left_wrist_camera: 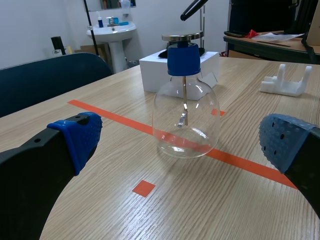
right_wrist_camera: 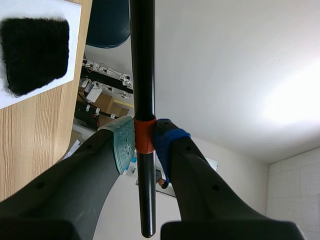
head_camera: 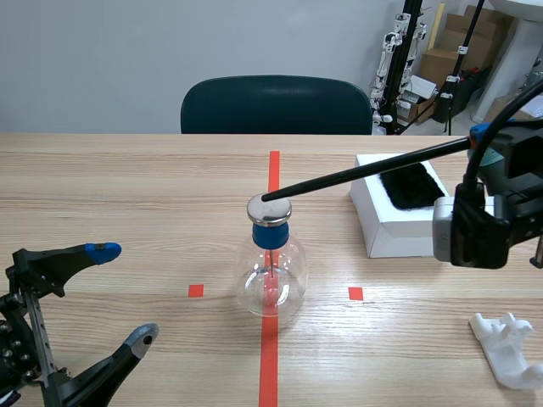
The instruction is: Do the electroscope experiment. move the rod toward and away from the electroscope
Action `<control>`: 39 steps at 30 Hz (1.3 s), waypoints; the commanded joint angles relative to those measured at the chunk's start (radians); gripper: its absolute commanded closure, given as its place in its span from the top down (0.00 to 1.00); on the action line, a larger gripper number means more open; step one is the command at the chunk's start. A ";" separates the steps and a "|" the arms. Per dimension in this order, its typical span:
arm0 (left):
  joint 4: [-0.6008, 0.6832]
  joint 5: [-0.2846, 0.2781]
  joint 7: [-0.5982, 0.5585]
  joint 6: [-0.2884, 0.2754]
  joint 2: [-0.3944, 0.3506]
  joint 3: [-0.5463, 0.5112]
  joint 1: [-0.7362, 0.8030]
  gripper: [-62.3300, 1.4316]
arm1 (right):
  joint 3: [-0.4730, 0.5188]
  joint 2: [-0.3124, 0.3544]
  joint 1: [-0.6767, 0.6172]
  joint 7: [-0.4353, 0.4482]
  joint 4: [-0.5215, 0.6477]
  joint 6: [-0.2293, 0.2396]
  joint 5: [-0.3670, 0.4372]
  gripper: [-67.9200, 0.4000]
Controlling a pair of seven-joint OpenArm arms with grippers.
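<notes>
Scene view sets the rod [head_camera: 356,175] tip on the electroscope [head_camera: 271,263] cap near the table's middle; left wrist view reveals a gap. Left gripper [left_wrist_camera: 182,142] gapes; right gripper [right_wrist_camera: 144,140] clamps the rod.

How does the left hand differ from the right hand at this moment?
The left hand is open and empty; the right hand is shut on the rod. The left hand sits low over the table; the right hand is held higher. Both have black fingers with dotted pads.
</notes>
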 commanded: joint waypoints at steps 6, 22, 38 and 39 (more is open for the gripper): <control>0.017 -0.014 -0.021 -0.002 -0.011 -0.003 -0.006 1.00 | 0.018 0.008 0.015 -0.011 0.004 -0.007 0.000 0.01; 0.017 -0.014 -0.021 -0.002 -0.011 -0.003 -0.006 1.00 | 0.092 0.039 -0.016 0.008 0.005 -0.102 0.151 0.01; 0.017 -0.014 -0.021 -0.002 -0.011 -0.003 -0.006 1.00 | 0.527 0.018 -0.324 0.208 0.005 -0.121 0.541 0.01; 0.017 -0.014 -0.021 -0.002 -0.011 -0.003 -0.006 1.00 | 0.546 0.008 -0.348 0.225 0.005 -0.122 0.543 0.01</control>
